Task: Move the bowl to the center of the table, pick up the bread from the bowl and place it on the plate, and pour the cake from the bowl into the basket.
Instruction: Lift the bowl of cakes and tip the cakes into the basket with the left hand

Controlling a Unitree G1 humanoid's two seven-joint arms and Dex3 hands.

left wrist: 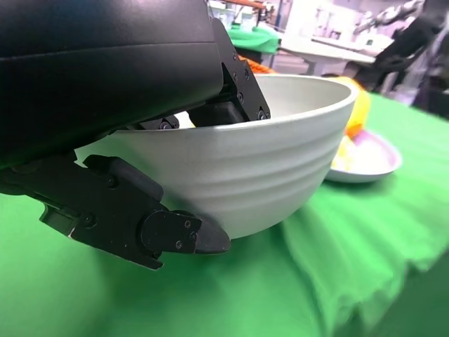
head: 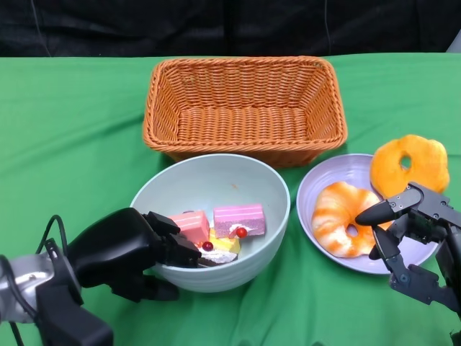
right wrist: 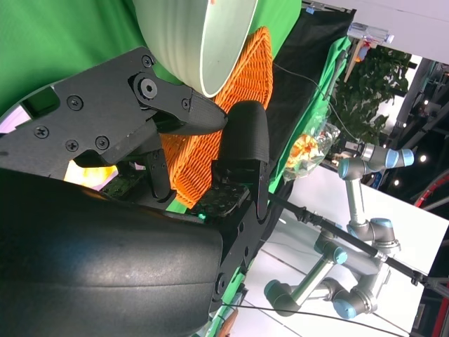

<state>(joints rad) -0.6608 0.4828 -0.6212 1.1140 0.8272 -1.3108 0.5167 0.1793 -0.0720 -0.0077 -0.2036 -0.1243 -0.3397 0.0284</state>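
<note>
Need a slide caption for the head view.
Left robot hand grips bowl of cake; bread sits on plate.

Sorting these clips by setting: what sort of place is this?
Probably a robotics lab: a green-clothed table with toy food, and the right wrist view shows another robot arm on a white bench behind.

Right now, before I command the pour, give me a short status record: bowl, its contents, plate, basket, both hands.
bowl: in front of basket, left of plate
bowl contents: cake pieces, no bread
plate: holds one bread; second bread at its far right edge
basket: empty, behind bowl
left hand: grips bowl's near-left rim
right hand: nearly closed, beside plate, holding nothing
</note>
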